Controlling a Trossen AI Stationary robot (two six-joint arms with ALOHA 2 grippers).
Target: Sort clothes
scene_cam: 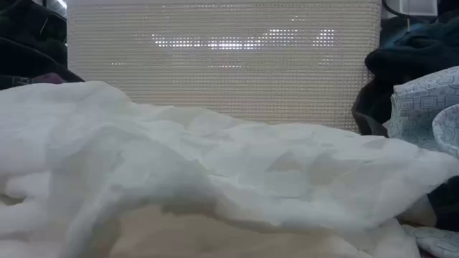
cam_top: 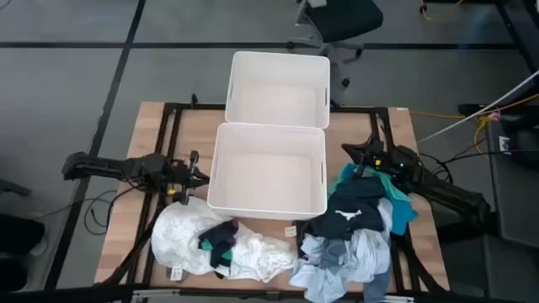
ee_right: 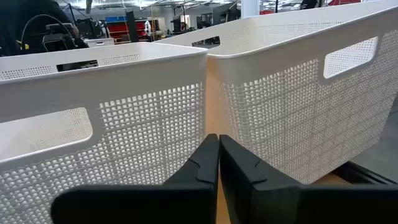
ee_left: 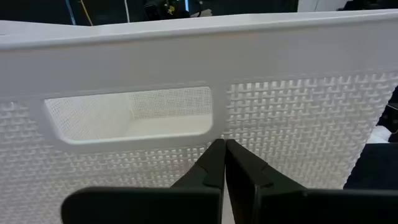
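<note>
The clothes lie along the table's near edge. A white garment [cam_top: 189,240] with dark navy and teal socks [cam_top: 221,242] on it lies at the near left; it fills the low view [scene_cam: 215,179]. A heap of navy, teal, light blue and grey garments [cam_top: 362,231] lies at the near right. My left gripper [cam_top: 202,175] is shut and empty, close to the near bin's left wall [ee_left: 199,118]. My right gripper [cam_top: 347,151] is shut and empty at the near bin's right side, above the heap's far end.
Two white plastic bins stand in the table's middle, one [cam_top: 268,170] nearer and one [cam_top: 278,88] farther, both with nothing in them. The wooden table top [cam_top: 160,135] shows bare at the far left. An office chair [cam_top: 337,21] stands beyond the table.
</note>
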